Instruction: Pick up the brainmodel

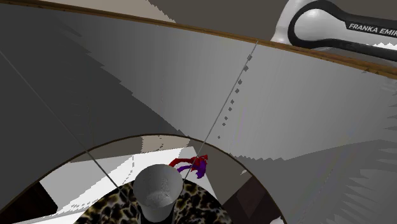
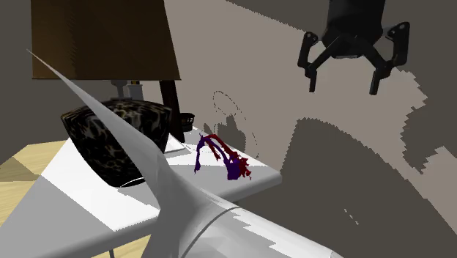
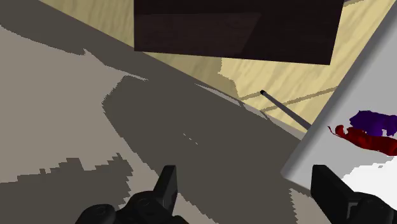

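Well below my open fingers (image 2: 307, 67), the brain (image 2: 223, 157) lies untouched on the table (image 2: 95, 205).
Shoulder view: the red-and-purple brain (image 1: 194, 165) sits beside a spotted object (image 1: 114, 207). Second exterior view: my gripper (image 2: 344, 88) hangs spread wide, holding nothing, well apart from the brain. Wrist view: the brain (image 3: 369, 130) lies ahead, outside the gap between my fingers (image 3: 167, 184).

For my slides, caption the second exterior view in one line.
Black gripper, jaws open, hangs up and to this view's right of the red-purple brain model on the white table.
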`<state>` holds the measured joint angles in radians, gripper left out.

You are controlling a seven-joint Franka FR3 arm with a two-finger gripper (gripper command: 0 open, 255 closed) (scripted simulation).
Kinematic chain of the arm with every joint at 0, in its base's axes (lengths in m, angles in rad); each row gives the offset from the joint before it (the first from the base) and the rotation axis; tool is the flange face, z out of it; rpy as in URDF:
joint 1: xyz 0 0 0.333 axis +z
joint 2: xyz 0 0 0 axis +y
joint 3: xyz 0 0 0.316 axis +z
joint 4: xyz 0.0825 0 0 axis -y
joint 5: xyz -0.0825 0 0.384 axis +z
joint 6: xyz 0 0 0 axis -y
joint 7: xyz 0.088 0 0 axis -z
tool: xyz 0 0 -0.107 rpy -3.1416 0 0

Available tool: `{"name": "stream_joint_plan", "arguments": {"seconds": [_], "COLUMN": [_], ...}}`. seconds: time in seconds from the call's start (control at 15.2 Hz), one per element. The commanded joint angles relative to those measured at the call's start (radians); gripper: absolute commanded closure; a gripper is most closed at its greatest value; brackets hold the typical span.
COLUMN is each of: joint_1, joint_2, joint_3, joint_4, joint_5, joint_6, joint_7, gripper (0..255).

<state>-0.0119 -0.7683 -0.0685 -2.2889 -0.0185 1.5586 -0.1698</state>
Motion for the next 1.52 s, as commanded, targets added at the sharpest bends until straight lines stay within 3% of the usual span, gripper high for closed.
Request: {"name": "stream_joint_plan", "arguments": {"seconds": [0.0,0.73,1.45], "joint_1": [0.0,0.185,0.378], "joint_2": [0.0,0.036,0.146], "joint_3": [0.0,0.114,0.241], "joint_4": [0.0,-0.204,-0.353], "joint_5": [0.0,0.065,0.119], "joint_6": [0.0,0.326,0.669], "joint_7": [0.0,-0.139,-0.274], "gripper": [0,0,0]}}
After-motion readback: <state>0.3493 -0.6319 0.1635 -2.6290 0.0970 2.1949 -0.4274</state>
